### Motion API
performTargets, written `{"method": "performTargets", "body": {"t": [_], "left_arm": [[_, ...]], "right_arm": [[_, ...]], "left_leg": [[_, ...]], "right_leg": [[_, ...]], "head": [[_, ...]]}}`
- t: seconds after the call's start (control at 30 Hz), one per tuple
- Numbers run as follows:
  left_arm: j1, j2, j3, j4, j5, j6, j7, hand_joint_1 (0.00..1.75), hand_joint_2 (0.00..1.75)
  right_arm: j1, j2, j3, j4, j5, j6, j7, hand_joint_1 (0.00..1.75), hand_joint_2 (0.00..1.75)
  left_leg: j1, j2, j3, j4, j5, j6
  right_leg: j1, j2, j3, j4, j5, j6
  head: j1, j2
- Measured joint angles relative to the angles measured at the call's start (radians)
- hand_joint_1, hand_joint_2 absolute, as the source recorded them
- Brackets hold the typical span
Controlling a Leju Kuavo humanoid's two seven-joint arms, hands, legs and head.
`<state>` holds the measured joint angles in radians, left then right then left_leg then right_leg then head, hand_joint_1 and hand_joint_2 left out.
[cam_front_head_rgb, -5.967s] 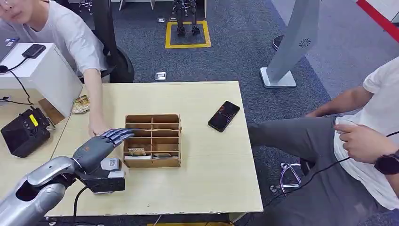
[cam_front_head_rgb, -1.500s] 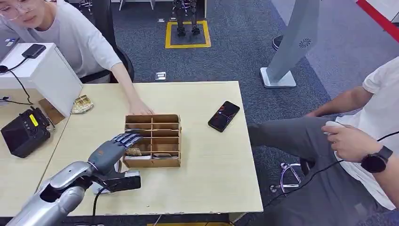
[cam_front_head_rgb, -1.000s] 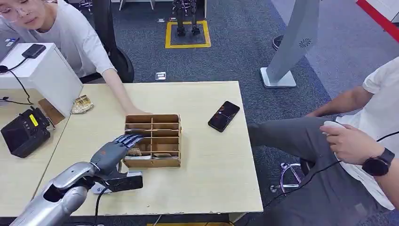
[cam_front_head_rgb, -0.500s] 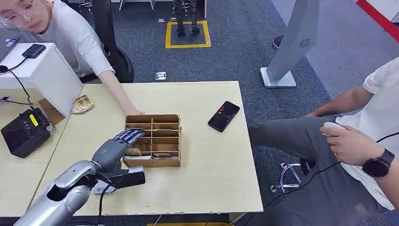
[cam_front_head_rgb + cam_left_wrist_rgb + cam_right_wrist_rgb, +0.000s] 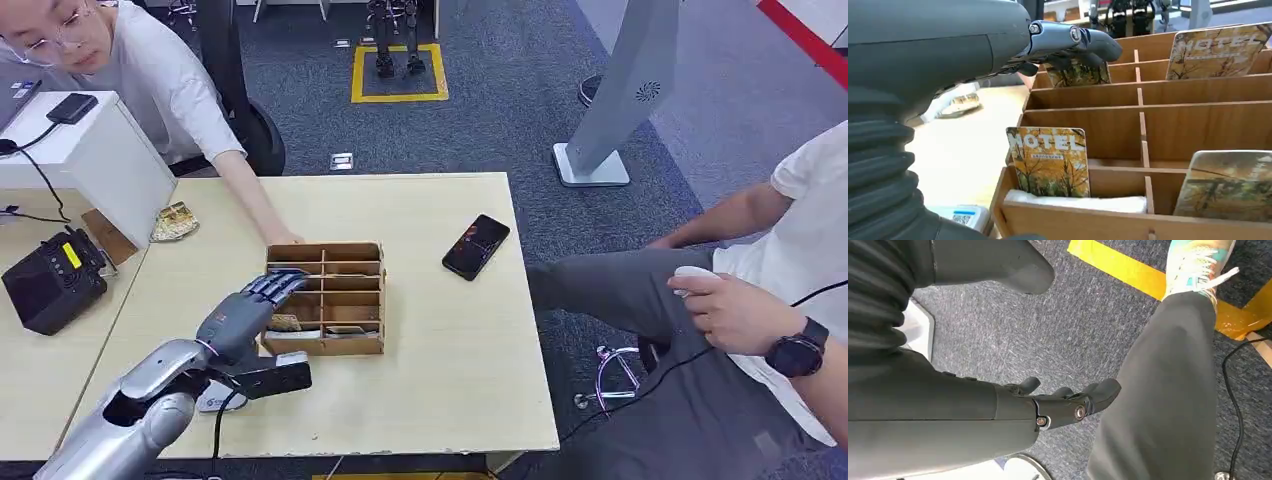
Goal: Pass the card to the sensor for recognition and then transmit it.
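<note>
- Since the frame half a second earlier, the left hand had barely shifted over the left column of the wooden card rack; the person's hand behind the rack had drawn back slightly toward the rack's far left corner, and the seated person's hand on the right had moved a little.
- In the left wrist view, the left hand's fingers were stretched out and bent down over a far cell of the rack, their tips on the top edge of a hotel card standing there; whether they actually pinched it could not be told.
- Another hotel card stood upright in the near left cell, apart from the hand, with a white strip lying at its foot.
- Two more cards showed in the right-hand cells of that view, one far and one near.
- The card sensor, a white device with a blue label, lay on the table just in front of the rack, under the left wrist.
- A black phone lay on the table to the right of the rack, well apart from it.
- The right hand hung beside the robot above grey carpet, fingers loosely curled and holding nothing, next to a person's dark trouser leg.
</note>
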<state>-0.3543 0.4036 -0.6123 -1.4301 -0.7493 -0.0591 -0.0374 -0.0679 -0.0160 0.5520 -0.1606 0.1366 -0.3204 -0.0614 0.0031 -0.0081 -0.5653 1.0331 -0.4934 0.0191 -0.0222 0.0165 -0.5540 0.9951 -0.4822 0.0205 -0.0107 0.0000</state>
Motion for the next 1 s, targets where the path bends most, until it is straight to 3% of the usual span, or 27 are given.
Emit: {"method": "performTargets", "body": {"t": [0.27, 0.5, 1.0], "left_arm": [[0.0, -0.014, 0.001, 0.014, -0.07, 0.032, 0.025, 0.0, 1.75], [0.002, -0.032, 0.005, 0.024, -0.196, 0.082, 0.052, 0.0, 1.75], [0.005, -0.055, 0.02, 0.043, -0.188, 0.08, 0.037, 0.0, 1.75]], "right_arm": [[0.0, 0.0, 0.0, 0.0, 0.0, -0.001, -0.001, 0.0, 1.75], [0.0, 0.0, 0.0, 0.0, 0.002, -0.001, -0.002, 0.0, 1.75], [0.0, 0.0, 0.0, 0.0, 0.003, -0.004, -0.003, 0.0, 1.75]], "left_leg": [[0.0, 0.0, 0.0, 0.0, 0.0, 0.0], [0.0, 0.0, 0.0, 0.0, 0.0, 0.0], [0.0, 0.0, 0.0, 0.0, 0.0, 0.0]], "right_leg": [[0.0, 0.0, 0.0, 0.0, 0.0, 0.0], [0.0, 0.0, 0.0, 0.0, 0.0, 0.0], [0.0, 0.0, 0.0, 0.0, 0.0, 0.0]], "head": [[0.0, 0.0], [0.0, 0.0], [0.0, 0.0]]}}
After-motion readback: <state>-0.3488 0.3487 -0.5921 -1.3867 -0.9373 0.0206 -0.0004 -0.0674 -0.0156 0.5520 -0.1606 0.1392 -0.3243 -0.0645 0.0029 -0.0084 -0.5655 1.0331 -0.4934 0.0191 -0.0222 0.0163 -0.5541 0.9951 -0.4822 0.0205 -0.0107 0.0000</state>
